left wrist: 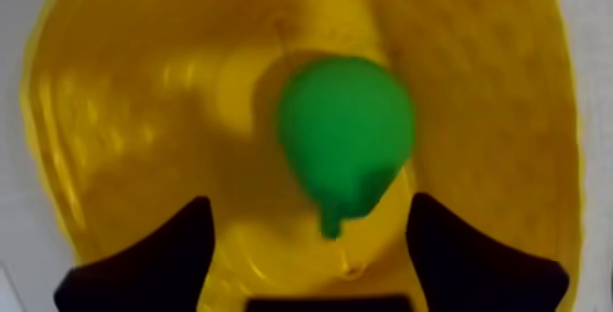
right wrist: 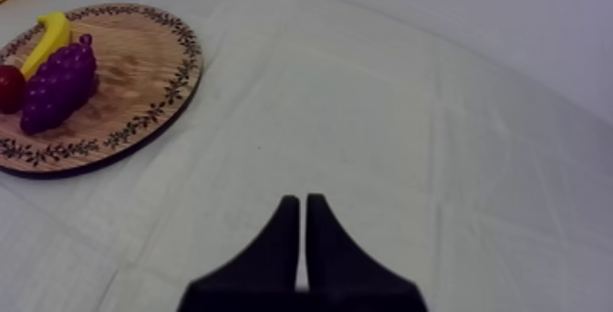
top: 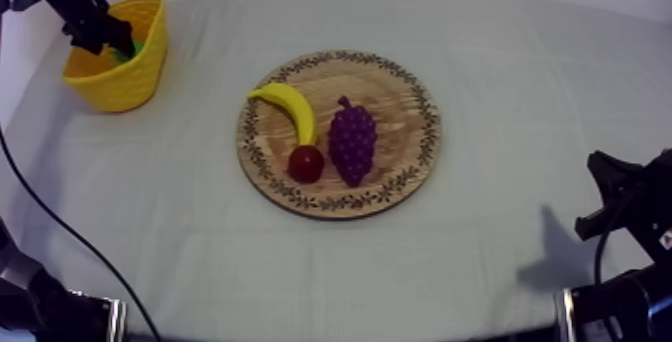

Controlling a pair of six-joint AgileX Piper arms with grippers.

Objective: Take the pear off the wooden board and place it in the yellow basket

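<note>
Jaws of my left gripper [left wrist: 310, 202] stand wide apart with nothing held between them. Below them the pear [left wrist: 347, 138] lies inside the yellow basket [left wrist: 109, 106], on its floor as far as I can judge, stem toward the fingers. From above, a bit of green shows just under the basket's rim beside the gripper.

Right gripper [right wrist: 303, 202] is clenched on nothing, fingers pressed into a wedge, parked well apart from the basket on the far side of the wooden board [top: 400, 181]. Banana [top: 290, 106], grapes [top: 352, 141] and small red fruit [top: 306, 163] sit on that board, which lies between the basket and the right arm.

Risks as I read them:
- Fingers hang at or just inside the basket's mouth. A sideways pull-out could hook the wall and tip the basket (it looks light), spilling the pear.
- Any drop lower would press the fingertips onto the pear.
- I cannot tell whether the pear is fully settled; it may rock against the wall.

Safest exit looks straight up from the basket.
</note>
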